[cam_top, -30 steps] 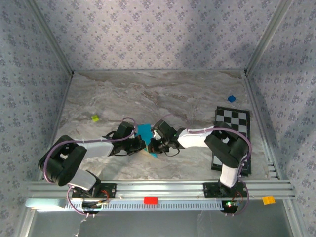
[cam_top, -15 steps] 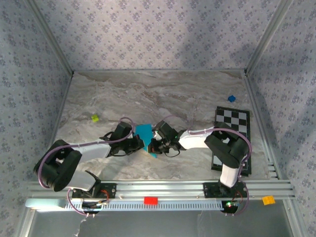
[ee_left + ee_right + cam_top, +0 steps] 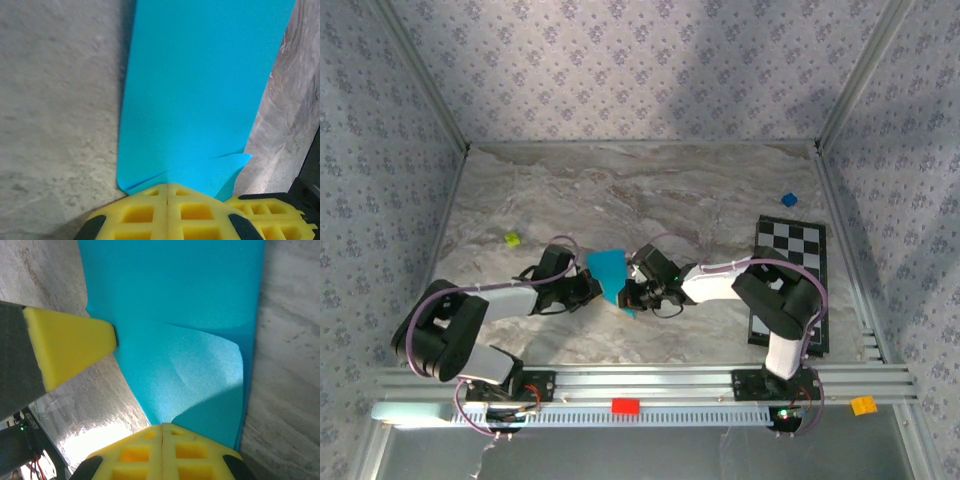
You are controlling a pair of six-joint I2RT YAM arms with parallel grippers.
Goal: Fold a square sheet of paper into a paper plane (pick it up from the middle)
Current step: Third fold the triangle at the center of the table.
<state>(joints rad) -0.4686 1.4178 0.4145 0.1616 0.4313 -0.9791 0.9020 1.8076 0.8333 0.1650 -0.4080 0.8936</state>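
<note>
Left gripper (image 3: 167, 189) pinched shut on paper sheet (image 3: 195, 90) | right gripper (image 3: 162, 430) pinched shut on another edge | sheet well left of checkered board (image 3: 790, 280) | progress: I judge early, one flap creased over, no plane shape yet | containers: I see none

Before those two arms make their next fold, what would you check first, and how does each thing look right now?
1. Is the left gripper shut on the blue paper? ok.
2. Is the right gripper shut on that paper too? ok.
3. Is the paper free of tears? ok, where it shows.
4. Is the fold line straight and centred? cannot tell.
5. Are the checkered board, blue cube and green block apart from the paper? ok.
</note>
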